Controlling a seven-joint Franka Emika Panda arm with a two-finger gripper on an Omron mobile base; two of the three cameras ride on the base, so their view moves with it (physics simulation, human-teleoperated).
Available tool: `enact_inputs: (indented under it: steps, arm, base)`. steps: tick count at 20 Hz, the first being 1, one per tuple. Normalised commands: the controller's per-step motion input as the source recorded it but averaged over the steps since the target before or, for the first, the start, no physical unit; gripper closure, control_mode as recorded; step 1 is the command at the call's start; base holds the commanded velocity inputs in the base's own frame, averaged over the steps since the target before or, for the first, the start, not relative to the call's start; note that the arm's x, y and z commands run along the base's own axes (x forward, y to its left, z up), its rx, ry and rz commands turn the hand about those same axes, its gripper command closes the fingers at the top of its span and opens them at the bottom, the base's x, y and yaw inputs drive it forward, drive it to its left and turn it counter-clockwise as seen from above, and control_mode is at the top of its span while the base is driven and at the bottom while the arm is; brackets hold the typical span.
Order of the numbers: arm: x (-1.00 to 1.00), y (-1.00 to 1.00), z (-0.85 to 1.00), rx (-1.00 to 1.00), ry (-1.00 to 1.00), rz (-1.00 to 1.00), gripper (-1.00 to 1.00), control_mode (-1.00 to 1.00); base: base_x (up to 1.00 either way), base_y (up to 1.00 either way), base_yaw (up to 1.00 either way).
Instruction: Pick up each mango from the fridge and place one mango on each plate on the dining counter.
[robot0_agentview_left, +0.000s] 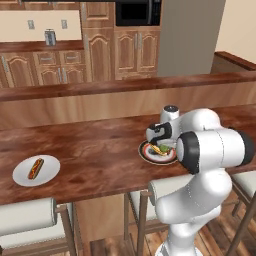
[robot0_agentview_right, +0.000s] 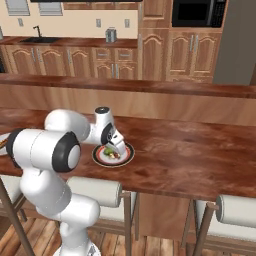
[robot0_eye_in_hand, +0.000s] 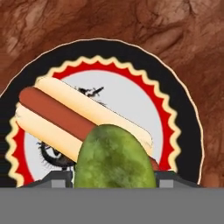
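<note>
The dark-rimmed plate (robot0_agentview_left: 146, 155) (robot0_agentview_right: 128, 153) (robot0_eye_in_hand: 183, 105) lies on the reddish-brown dining counter (robot0_agentview_left: 100, 150) and holds a hot dog in a bun (robot0_eye_in_hand: 65, 113). My gripper (robot0_agentview_left: 159, 145) (robot0_agentview_right: 113, 149) (robot0_eye_in_hand: 113, 180) points down just over this plate, shut on the yellow-green mango (robot0_agentview_left: 161, 149) (robot0_agentview_right: 109, 152) (robot0_eye_in_hand: 114, 159). In the hand view the mango hangs in front of the hot dog, a dark fingertip on either side of it. The plain white plate (robot0_agentview_left: 20, 177) sits at the counter's left with another hot dog (robot0_agentview_left: 35, 168) on it. The orange-red mango is out of view.
A raised wooden ledge (robot0_agentview_left: 125, 86) runs along the counter's far side. White-cushioned stools (robot0_agentview_left: 25, 215) (robot0_agentview_right: 100, 192) stand under the near edge. Brown cupboards, a microwave (robot0_agentview_left: 138, 12) and the tall grey fridge (robot0_agentview_left: 195, 35) line the back wall.
</note>
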Motion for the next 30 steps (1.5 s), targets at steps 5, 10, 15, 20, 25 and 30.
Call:
enact_inputs:
  steps: [5,10,15,20,25,30]
  arm:
    - [-0.38,0.0,0.19,0.02,-0.13,0.0,-1.0,-1.0]
    - [-0.12,-0.01,0.52,0.0,-0.13,0.0,-1.0,-1.0]
    - [-0.17,0.0,0.51,0.0,-0.11,0.0,-1.0,-1.0]
    - [-0.41,0.0,0.49,0.01,-0.14,0.0,-1.0,-1.0]
    - [-0.63,0.01,0.5,0.0,-0.2,0.08,-1.0,-1.0]
    - [-0.64,0.12,0.46,0.0,-0.15,0.12,-1.0,-1.0]
  base:
    - [0.0,0.0,0.0]
    - [0.0,0.0,0.0]
    - [0.0,0.0,0.0]
    - [0.0,0.0,0.0]
    - [0.0,0.0,0.0]
    - [0.0,0.0,0.0]
